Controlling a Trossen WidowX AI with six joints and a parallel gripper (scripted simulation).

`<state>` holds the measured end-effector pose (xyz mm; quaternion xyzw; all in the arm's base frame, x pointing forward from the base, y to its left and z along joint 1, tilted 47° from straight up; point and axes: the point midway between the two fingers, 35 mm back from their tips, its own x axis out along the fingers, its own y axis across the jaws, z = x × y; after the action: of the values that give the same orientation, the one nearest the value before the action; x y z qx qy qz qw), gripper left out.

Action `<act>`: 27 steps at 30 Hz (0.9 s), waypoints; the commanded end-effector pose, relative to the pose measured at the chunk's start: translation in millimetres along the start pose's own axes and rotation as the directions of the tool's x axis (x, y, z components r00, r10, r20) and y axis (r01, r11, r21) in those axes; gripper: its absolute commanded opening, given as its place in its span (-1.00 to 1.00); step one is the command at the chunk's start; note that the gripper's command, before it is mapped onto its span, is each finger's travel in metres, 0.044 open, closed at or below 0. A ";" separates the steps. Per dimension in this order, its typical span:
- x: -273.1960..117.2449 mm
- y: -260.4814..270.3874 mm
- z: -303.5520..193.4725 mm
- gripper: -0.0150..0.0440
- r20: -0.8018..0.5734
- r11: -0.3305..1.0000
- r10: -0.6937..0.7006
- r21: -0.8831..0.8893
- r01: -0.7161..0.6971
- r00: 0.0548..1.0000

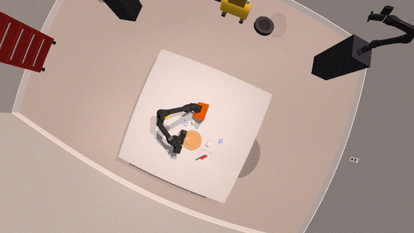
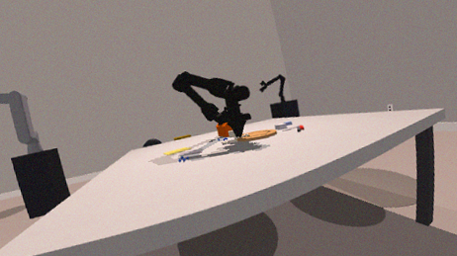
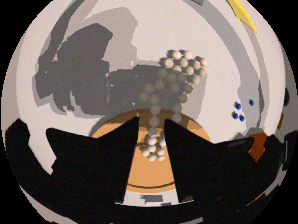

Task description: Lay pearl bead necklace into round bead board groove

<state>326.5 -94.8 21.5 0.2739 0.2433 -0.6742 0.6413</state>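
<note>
The pearl bead necklace lies in a bunched heap at one end. A strand runs from it over the near rim of the round orange bead board, and a small cluster shows between my fingers in the wrist view. The board's thin circular groove shows in part; my fingers hide much of it. My gripper points down low at the board's edge. It is partly open, with its fingers on either side of the strand and gaps beside the beads. Whether the tips touch the board is unclear.
An orange block stands at my arm's base. Small blue beads lie nearby. A pale block, a blue block and a red-and-grey tool lie beyond the board. A yellow piece lies behind.
</note>
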 end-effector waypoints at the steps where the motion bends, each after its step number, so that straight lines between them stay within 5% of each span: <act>1: 0.0 0.0 0.0 -0.11 0.000 1.000 0.000 0.000 0.000 1.000; 18: 0.0 0.0 0.0 -0.49 0.000 1.000 0.000 0.000 0.000 1.000; 27: 0.0 0.0 0.0 -0.49 0.000 1.000 0.000 0.000 0.000 1.000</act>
<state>326.6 -94.8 21.3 0.2738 0.2433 -0.6739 0.6416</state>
